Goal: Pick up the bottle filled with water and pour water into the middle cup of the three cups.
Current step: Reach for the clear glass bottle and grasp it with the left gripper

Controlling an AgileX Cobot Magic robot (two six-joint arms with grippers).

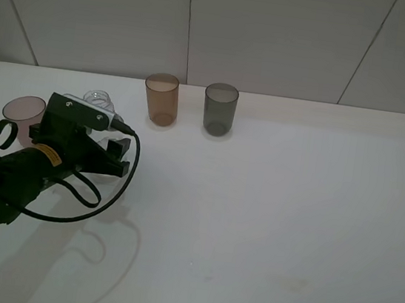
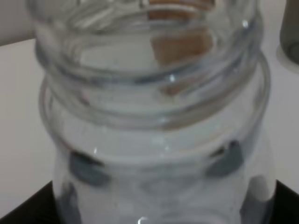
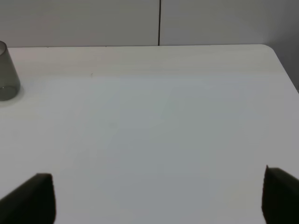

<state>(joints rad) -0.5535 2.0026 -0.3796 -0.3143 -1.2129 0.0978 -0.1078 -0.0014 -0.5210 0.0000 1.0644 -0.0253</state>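
Exterior high: left hand (image 1: 105,155) around bottle (image 1: 99,100).

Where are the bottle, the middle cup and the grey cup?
bottle (image 2: 154,135), left wrist view, shoulder below the threads.
middle cup (image 1: 161,105), exterior high view, amber side wall.
grey cup (image 1: 219,112), exterior high view, side wall.

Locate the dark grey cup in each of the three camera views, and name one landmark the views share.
Exterior high: dark grey cup at the table's far edge, right of the amber cup.
Left wrist: a grey sliver at the frame edge, beside the bottle.
Right wrist: at the frame edge.
Shared landmark: the white table.
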